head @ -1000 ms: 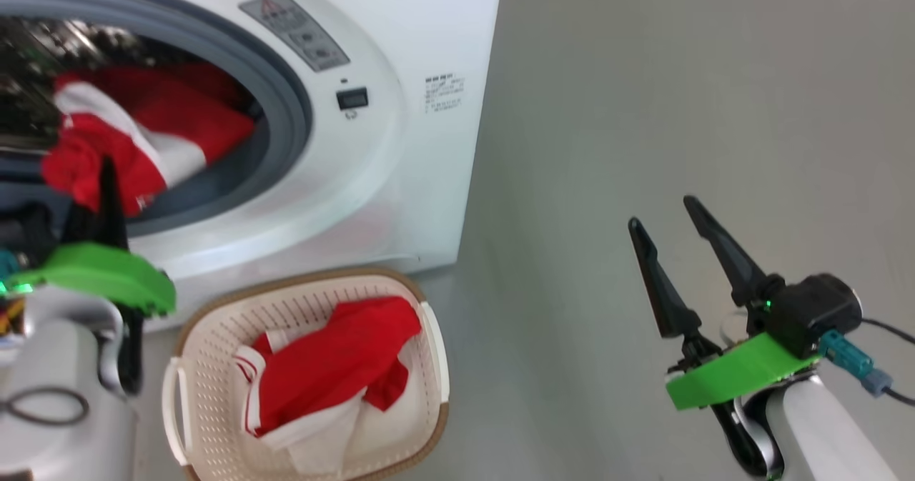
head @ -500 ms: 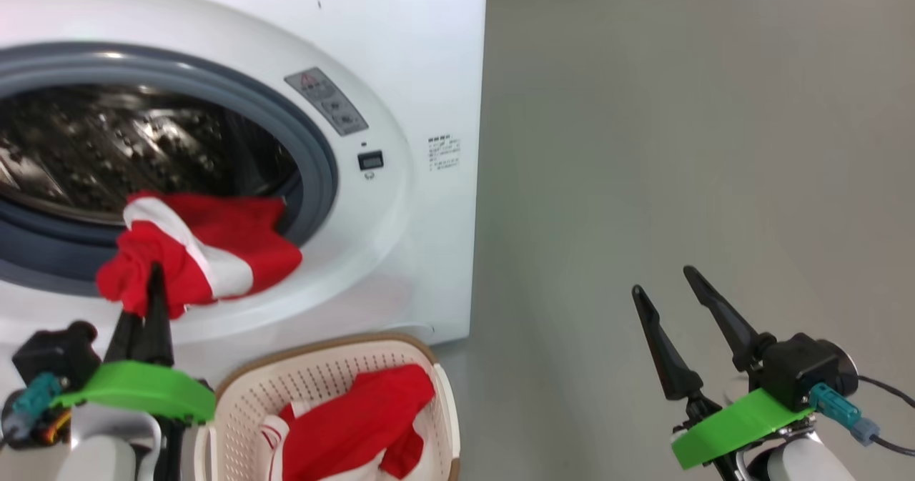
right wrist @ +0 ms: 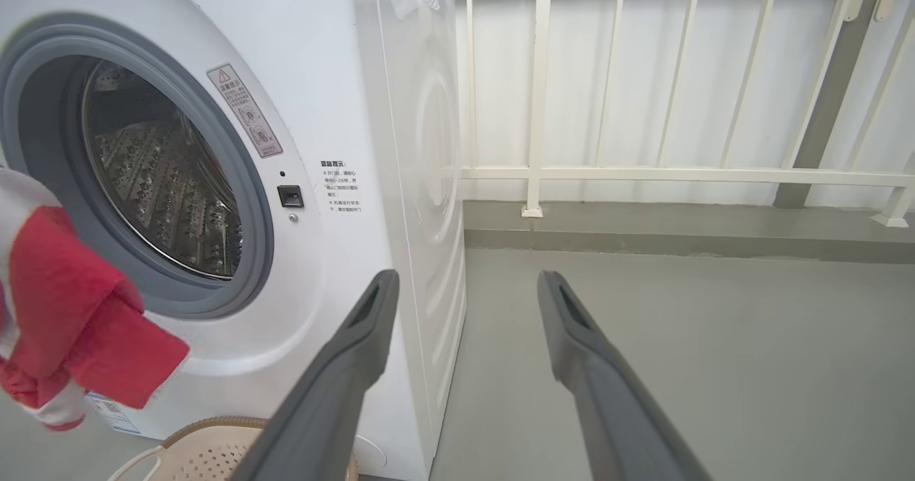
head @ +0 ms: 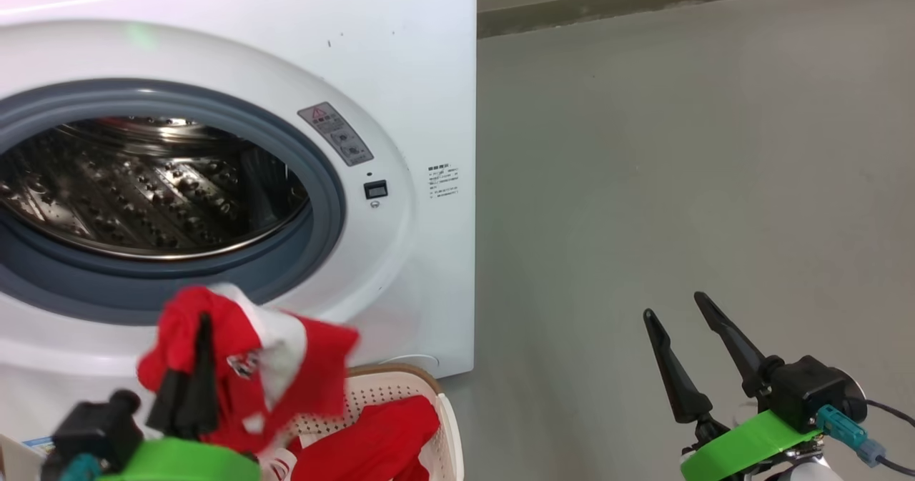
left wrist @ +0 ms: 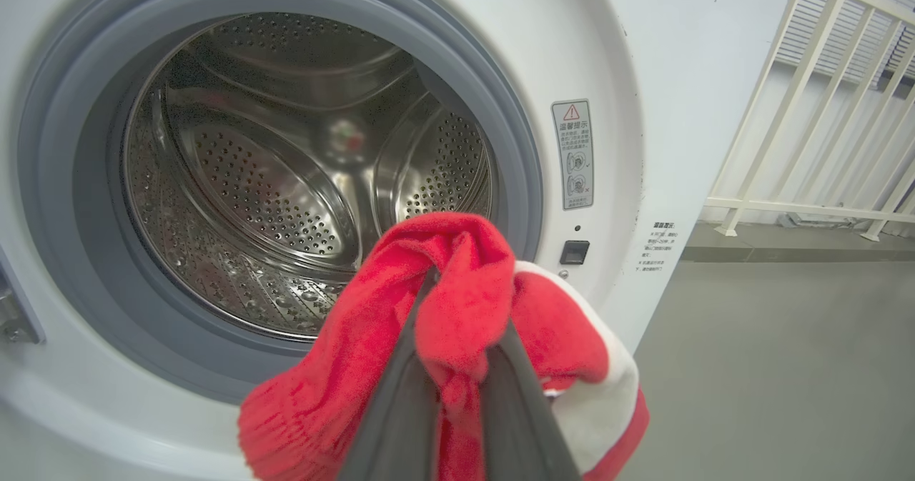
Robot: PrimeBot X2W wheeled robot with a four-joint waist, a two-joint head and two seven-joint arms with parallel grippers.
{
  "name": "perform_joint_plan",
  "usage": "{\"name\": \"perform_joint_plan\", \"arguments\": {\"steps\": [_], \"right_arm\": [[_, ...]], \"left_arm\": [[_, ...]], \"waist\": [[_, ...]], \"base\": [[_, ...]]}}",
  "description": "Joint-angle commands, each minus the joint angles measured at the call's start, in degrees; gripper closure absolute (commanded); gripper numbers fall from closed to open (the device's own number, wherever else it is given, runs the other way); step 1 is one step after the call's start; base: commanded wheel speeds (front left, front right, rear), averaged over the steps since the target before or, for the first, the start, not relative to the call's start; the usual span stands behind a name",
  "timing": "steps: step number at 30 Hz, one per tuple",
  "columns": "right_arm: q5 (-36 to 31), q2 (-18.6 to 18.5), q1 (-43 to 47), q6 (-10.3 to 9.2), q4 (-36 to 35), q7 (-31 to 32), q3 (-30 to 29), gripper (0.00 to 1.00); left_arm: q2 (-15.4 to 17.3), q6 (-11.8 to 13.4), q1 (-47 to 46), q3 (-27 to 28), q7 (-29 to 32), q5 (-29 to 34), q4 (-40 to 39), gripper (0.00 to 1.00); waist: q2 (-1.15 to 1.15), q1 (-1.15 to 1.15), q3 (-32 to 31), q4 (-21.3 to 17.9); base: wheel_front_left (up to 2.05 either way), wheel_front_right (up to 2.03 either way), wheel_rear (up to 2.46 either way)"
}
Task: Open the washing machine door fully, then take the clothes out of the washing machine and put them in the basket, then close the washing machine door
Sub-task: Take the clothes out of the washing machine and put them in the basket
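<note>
Over grey floor (head: pixel 643 181), left end effector (head: pixel 205 322) clamps red garment (head: pixel 171 338); right end effector (head: pixel 675 306) gapes.

Left tool (head: pixel 205 319) pinches the clothes (head: pixel 318 367), fingers together; right tool (head: pixel 673 304) points straight ahead, fingers spread apart.

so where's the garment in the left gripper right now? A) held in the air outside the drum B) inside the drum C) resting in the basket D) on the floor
A: the left gripper has its fingers shut on the red garment, which hangs in front of the washing machine, outside the drum.
</note>
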Motion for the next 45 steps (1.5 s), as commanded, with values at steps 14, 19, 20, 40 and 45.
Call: {"name": "perform_joint_plan", "arguments": {"steps": [14,19,20,40,45], "right_arm": [[-0.1,0.2,-2.2,0.28,-2.1,-0.4,1.0,0.00],[-0.7,0.1,-3.3,0.28,-2.1,-0.4,1.5,0.00],[-0.7,0.2,-3.7,0.28,-2.2,-0.4,1.6,0.00],[-0.3,1.1,-10.5,0.28,-2.8,-0.4,3.6,0.00],[-0.1,1.4,-11.4,0.28,-2.8,-0.4,4.1,0.00]], "left_arm": [[-0.6,1.3,1.7,-1.3,4.2,-1.4,0.6,1.00],[-1.1,1.6,-2.5,-1.2,3.8,-2.6,9.1,1.00],[-1.3,1.5,-3.5,-1.0,3.6,-3.3,11.1,1.00],[0.9,-2.7,-27.0,-2.3,5.3,-5.6,56.1,1.00],[1.5,-3.4,-29.7,-2.6,8.5,-6.2,62.6,1.00]], "waist": [[0.00,0.00,4.8,-0.8],[0.00,0.00,8.1,-1.3],[0.00,0.00,8.8,-1.5],[0.00,0.00,19.8,-6.9],[0.00,0.00,21.5,-8.6]], "base": [[0.00,0.00,0.00],[0.00,0.00,0.00],[0.00,0.00,0.00],[0.00,0.00,0.00],[0.00,0.00,0.00]]}}
